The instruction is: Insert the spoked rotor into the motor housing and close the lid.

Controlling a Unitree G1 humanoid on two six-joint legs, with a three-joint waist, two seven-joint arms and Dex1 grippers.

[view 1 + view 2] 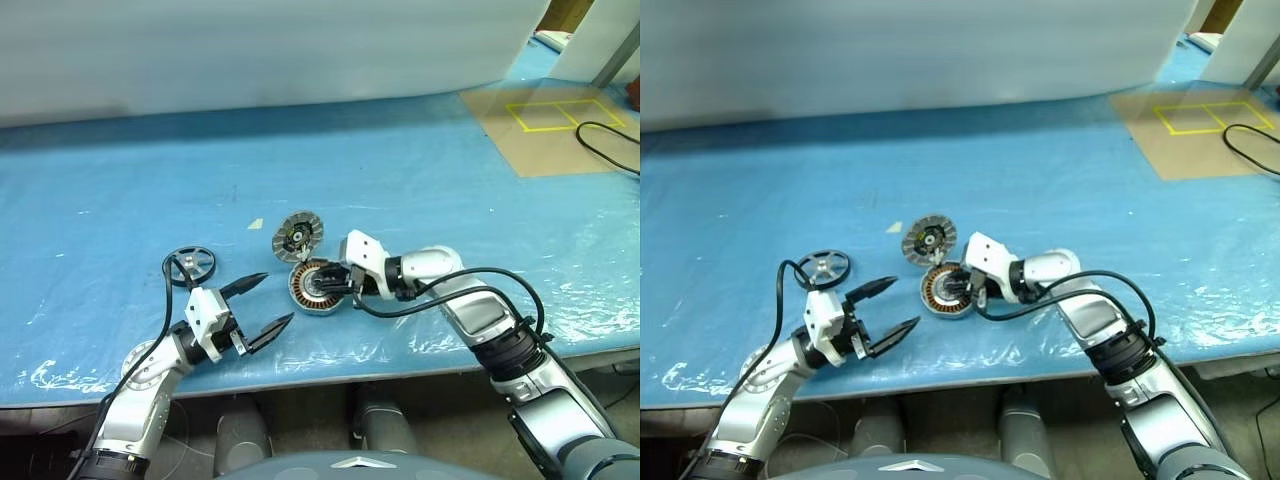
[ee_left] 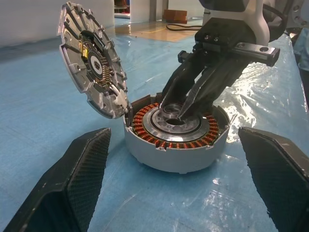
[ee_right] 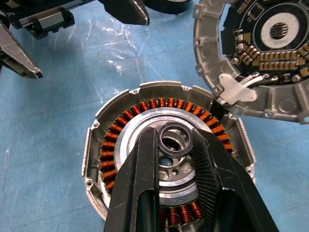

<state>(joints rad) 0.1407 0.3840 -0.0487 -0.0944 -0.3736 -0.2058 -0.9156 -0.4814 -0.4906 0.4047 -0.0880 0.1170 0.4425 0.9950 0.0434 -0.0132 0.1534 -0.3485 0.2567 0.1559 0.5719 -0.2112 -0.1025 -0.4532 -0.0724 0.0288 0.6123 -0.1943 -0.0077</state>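
Note:
The motor housing (image 1: pixel 304 290) lies on the blue table near its front edge, its copper windings (image 3: pixel 145 105) showing around a pale centre. Its lid (image 1: pixel 297 236) stands tilted open at the housing's far rim, with the segmented face and circuit parts (image 2: pixel 91 58) showing. My right gripper (image 3: pixel 175 140) reaches in from the right and is shut on a small metal ring (image 3: pixel 170 129) held over the housing's centre. The spoked rotor (image 1: pixel 190 265) lies flat on the table to the left, apart from both grippers. My left gripper (image 1: pixel 277 298) stands open, level, just left of the housing and holding nothing.
A plastic-covered blue sheet (image 1: pixel 420 180) covers the table, and its front edge runs close below the housing. A brown board with yellow tape squares (image 1: pixel 550 125) and a black cable (image 1: pixel 605 140) lie at the far right. A small pale scrap (image 1: pixel 256 224) lies left of the lid.

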